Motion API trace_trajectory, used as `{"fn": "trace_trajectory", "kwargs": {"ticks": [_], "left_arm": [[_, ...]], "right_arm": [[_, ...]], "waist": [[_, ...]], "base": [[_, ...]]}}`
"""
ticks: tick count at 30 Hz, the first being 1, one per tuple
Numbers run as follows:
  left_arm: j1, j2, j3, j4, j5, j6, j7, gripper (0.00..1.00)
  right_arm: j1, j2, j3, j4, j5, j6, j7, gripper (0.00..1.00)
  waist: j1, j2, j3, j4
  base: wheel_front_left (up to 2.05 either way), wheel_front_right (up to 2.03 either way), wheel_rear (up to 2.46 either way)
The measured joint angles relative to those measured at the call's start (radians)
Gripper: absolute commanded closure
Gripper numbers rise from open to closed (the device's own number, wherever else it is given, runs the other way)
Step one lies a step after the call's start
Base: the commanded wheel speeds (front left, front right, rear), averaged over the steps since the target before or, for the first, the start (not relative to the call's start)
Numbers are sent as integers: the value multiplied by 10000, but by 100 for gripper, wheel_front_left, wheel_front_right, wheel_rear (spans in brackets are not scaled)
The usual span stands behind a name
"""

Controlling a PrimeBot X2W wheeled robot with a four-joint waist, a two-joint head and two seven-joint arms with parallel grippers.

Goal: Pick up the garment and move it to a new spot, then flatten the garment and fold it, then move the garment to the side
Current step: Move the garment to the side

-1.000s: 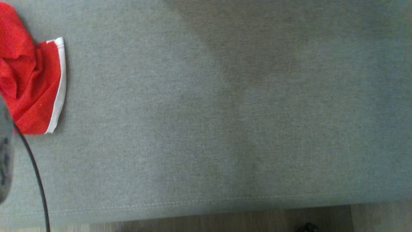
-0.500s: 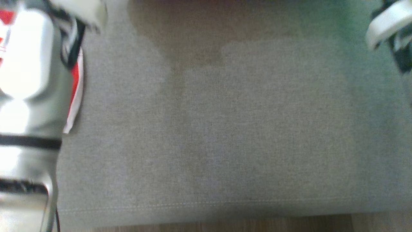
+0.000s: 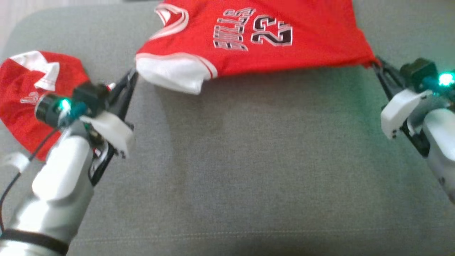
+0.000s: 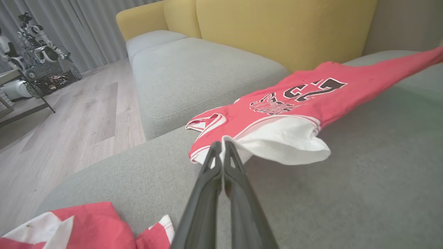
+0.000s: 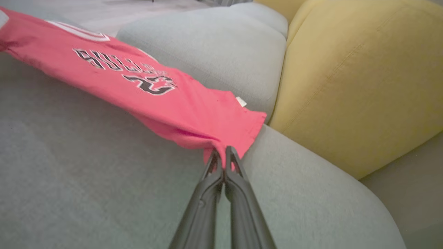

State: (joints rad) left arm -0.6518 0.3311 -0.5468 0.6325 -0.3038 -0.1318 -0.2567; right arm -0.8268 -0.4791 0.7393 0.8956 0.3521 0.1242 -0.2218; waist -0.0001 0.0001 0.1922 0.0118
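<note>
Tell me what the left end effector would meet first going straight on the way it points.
The red jersey: the left end effector is shut on its white sleeve edge, so it would likely push into that cloth first.

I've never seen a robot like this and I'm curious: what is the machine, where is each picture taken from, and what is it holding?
It is a two-armed robot. One picture comes from a camera on its head, looking down at a grey sofa cushion. The other two come from cameras on its wrists, looking along each arm's dark fingers. The left gripper and the right gripper are each shut on one end of a red jersey, stretched between them. A second red garment lies crumpled at its left.
</note>
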Motion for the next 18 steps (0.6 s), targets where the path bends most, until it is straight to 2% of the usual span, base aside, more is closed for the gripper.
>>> {"fn": "trace_trajectory", "kwargs": {"ticks": [7, 16, 18], "left_arm": [[909, 796, -1133, -516, -897, -2, 286, 100], [1890, 1680, -1691, -1593, -1862, -2, 809, 100], [2224, 1937, -1808, -2011, -2148, -2, 1001, 100]], "right_arm": [[527, -731, 1689, -558, 1463, 0, 911, 100], [946, -1710, 3423, -1724, 3172, 0, 1816, 100], [1081, -2010, 4119, -2213, 3678, 0, 2261, 100]], "waist": [[0, 0, -677, 13], [0, 0, -1331, -160], [0, 0, -1489, -235]], "base": [[0, 0, 0], [0, 0, 0], [0, 0, 0]]}}
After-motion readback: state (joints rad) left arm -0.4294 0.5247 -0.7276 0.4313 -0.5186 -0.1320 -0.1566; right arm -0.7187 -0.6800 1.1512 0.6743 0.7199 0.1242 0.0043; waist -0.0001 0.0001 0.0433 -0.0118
